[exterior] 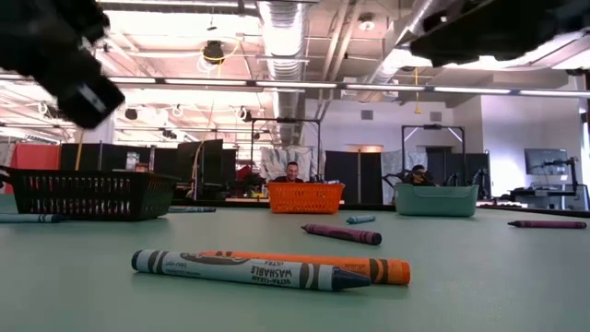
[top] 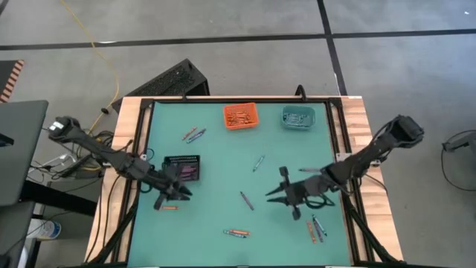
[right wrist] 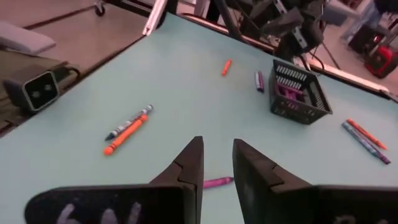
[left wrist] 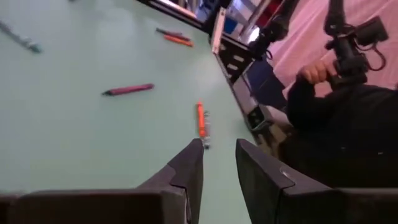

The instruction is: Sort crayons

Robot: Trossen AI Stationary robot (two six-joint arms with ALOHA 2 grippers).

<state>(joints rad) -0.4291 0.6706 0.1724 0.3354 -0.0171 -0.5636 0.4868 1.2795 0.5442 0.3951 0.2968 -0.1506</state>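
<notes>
On the table (top: 149, 223), three bins: two side by side along the far edge, one bin (top: 240, 116) left of the other bin (top: 298, 117), and a third bin (top: 182, 168) nearer the left side with crayons inside. Loose crayons lie scattered: three between the far-left bin and the third bin, one (top: 245, 199) at centre, a pair (top: 236, 233) near the front edge, several (top: 315, 228) front right

Crayons (top: 236, 233) flat, scattered over the green mat (orange, blue, purple)
</notes>
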